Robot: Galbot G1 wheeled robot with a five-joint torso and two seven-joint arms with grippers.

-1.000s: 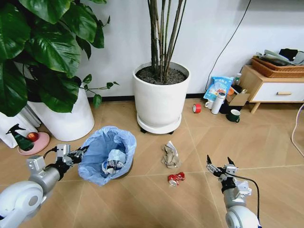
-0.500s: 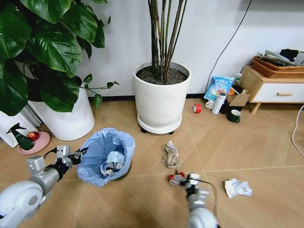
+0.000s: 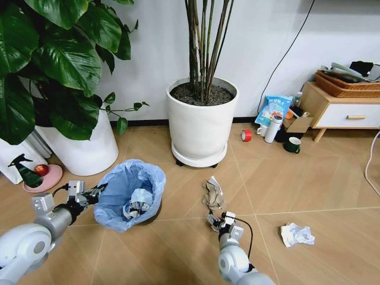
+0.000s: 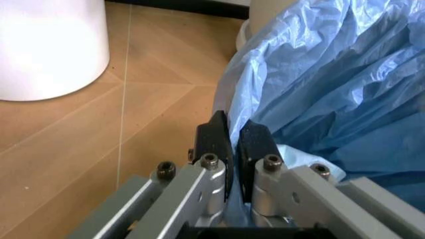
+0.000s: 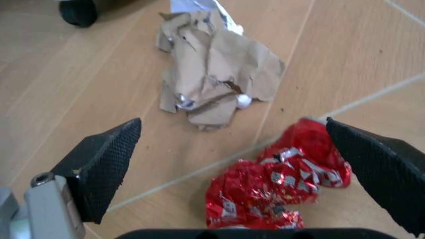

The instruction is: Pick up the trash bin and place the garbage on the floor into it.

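The trash bin (image 3: pixel 132 196), lined with a light-blue bag (image 4: pixel 332 79), is seen tilted on the floor (image 3: pixel 178 255) at about eight o'clock from the central white pot (image 3: pixel 200 122). Its bag rim is clamped at nine o'clock by the left gripper (image 3: pixel 88 195), whose fingers (image 4: pixel 216 142) are pressed together on the plastic. White crumpled litter (image 3: pixel 138 202) is held inside the bin. At three o'clock from the bin, the crushed red can (image 5: pixel 279 181) is bracketed by the right gripper (image 3: pixel 218 221), its fingers (image 5: pixel 103 164) spread wide apart, not touching it. Crumpled brown paper (image 3: pixel 211 193) lies at twelve o'clock of the can; a white tissue (image 3: pixel 295 234) lies at three o'clock.
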